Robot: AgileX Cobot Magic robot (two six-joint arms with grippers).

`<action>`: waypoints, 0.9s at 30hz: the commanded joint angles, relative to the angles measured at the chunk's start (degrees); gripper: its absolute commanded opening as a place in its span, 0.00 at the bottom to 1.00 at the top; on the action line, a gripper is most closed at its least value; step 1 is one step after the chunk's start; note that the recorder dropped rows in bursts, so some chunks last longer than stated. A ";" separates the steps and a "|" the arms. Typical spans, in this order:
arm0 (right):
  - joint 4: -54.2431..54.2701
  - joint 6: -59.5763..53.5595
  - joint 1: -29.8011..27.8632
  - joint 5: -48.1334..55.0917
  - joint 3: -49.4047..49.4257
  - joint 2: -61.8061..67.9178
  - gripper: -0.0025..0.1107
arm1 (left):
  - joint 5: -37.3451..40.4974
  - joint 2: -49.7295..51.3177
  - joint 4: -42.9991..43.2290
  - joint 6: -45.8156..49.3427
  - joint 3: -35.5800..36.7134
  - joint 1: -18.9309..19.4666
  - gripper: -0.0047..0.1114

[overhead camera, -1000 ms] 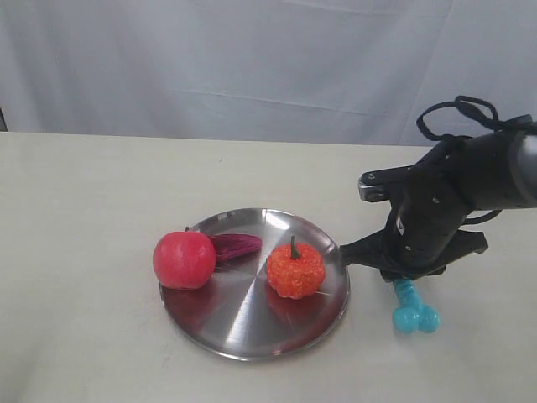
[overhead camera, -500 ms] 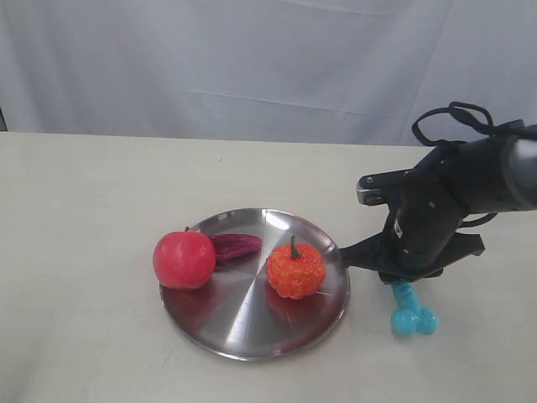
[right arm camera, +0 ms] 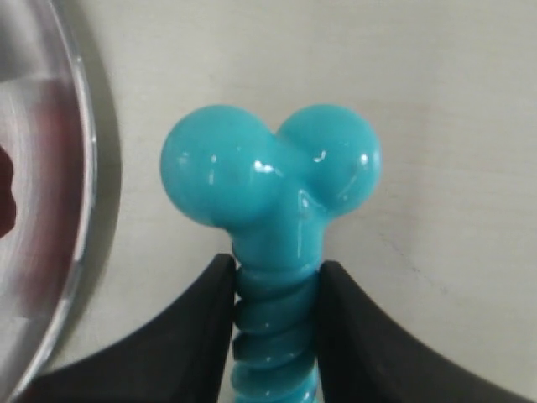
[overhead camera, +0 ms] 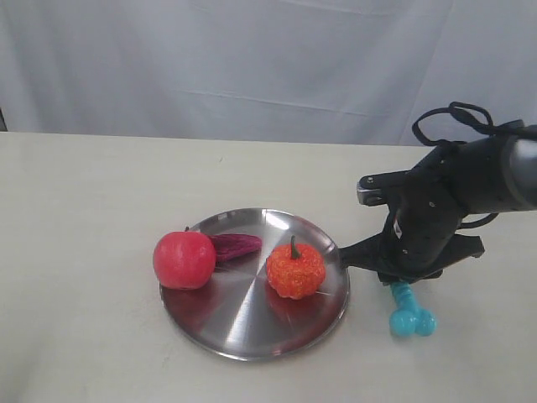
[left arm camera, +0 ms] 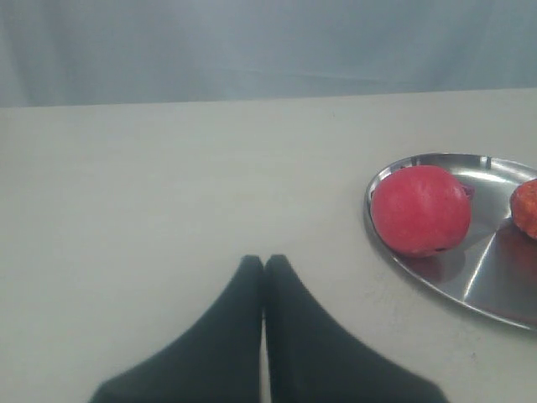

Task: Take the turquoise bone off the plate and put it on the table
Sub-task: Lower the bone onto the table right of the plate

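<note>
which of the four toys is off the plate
The turquoise bone, clamped in the right gripper beside the plate; the red apple, orange pumpkin and purple piece all lie on it.

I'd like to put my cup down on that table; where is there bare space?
The widest bare stretch of table lies left of the plate, back to the curtain. Another runs behind the plate. Crowded: the plate itself, with the apple, purple piece and pumpkin, and the strip to its right, where the right arm holds the turquoise bone.
</note>
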 commanded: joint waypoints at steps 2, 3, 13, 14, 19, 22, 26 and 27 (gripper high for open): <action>0.25 0.28 -0.29 -0.15 0.01 -0.23 0.02 | -0.04 -0.07 0.02 -0.10 0.19 -0.16 0.04; 0.35 0.28 -0.29 -0.14 0.12 -0.23 0.02 | -0.04 -0.07 0.02 -0.10 0.19 -0.16 0.04; 0.98 0.28 -0.29 -1.20 0.62 -0.23 0.02 | -0.04 -0.07 0.02 -0.10 0.19 -0.16 0.04; 1.09 0.28 -0.29 -1.22 0.62 -0.23 0.02 | -0.04 -0.07 0.02 -0.10 0.19 -0.16 0.04; 1.08 0.42 -0.29 -1.66 1.12 0.02 0.02 | -0.04 -0.07 0.02 -0.10 0.19 -0.16 0.04; 1.08 0.42 -0.29 -1.78 1.12 0.62 0.02 | -0.04 -0.07 0.02 -0.10 0.19 -0.16 0.04; 1.08 0.30 -0.29 -1.78 1.12 2.06 0.02 | -0.04 -0.07 0.02 -0.10 0.19 -0.16 0.04; 1.08 0.30 -0.29 -1.89 1.02 2.17 0.02 | -0.04 -0.07 0.02 -0.10 0.19 -0.16 0.04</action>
